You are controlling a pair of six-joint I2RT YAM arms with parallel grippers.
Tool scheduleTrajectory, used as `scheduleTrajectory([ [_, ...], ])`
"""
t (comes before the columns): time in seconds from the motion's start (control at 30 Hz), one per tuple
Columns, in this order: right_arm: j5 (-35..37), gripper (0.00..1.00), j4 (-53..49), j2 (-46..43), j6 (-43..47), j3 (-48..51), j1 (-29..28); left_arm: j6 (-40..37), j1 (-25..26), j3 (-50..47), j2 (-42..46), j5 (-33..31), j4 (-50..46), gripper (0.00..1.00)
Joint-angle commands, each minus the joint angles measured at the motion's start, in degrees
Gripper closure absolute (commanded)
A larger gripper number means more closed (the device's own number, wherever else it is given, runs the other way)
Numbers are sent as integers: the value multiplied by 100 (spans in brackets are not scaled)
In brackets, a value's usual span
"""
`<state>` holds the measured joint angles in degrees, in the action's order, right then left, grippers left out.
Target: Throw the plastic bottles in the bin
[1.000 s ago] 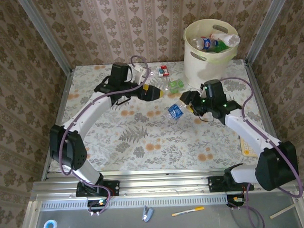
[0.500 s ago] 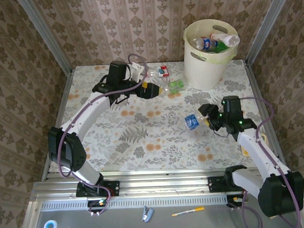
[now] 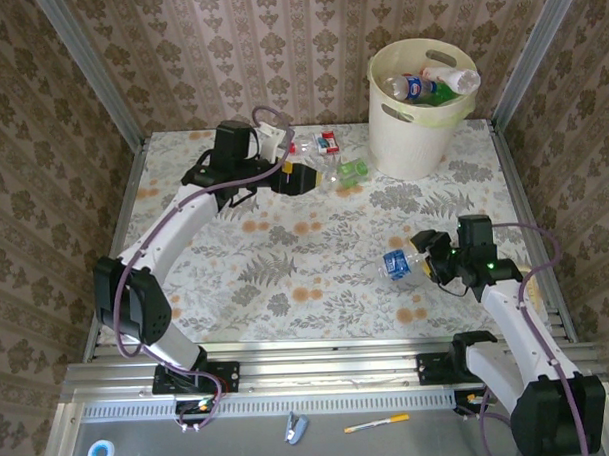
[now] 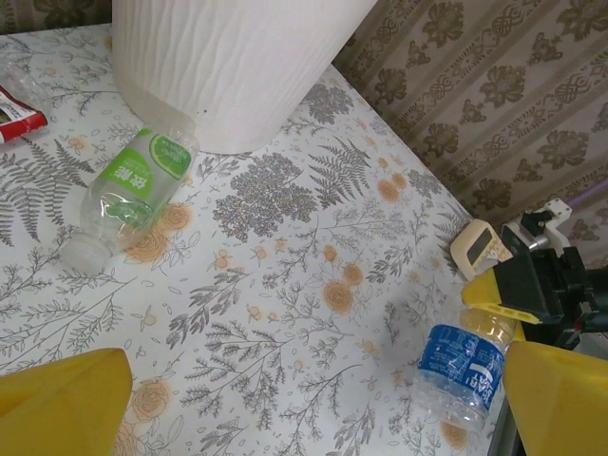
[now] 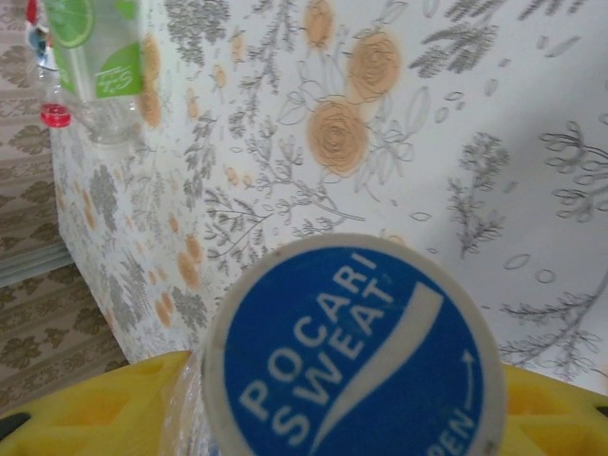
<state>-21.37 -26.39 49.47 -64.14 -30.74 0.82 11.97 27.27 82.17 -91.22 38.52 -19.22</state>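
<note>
Right pincer at lower right is clamped on the blue-labelled bottle; the bin lies well apart, up-frame. Left pincer stands apart.

Bench is covered w/ a white cloth printed in grey ferns & orange flowers. It is enclosed left, far & right by walls papered in brown damask. Alu. posts are set at the far corners; an alu. rail is fixed along the near edge.
</note>
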Motion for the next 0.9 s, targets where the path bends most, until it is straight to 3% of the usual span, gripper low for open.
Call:
scheduleTrajectory([
  [0.0,89,94,-330,-168,-113,151,66,-12,-46,45,261,-103,21,0],
  [0.37,167,94,-792,-519,-240,536,129,-67,-235,9,307,-354,-75,0],
  [0.87,174,94,-657,-482,-354,815,182,-107,-310,-106,267,-431,-109,0],
])
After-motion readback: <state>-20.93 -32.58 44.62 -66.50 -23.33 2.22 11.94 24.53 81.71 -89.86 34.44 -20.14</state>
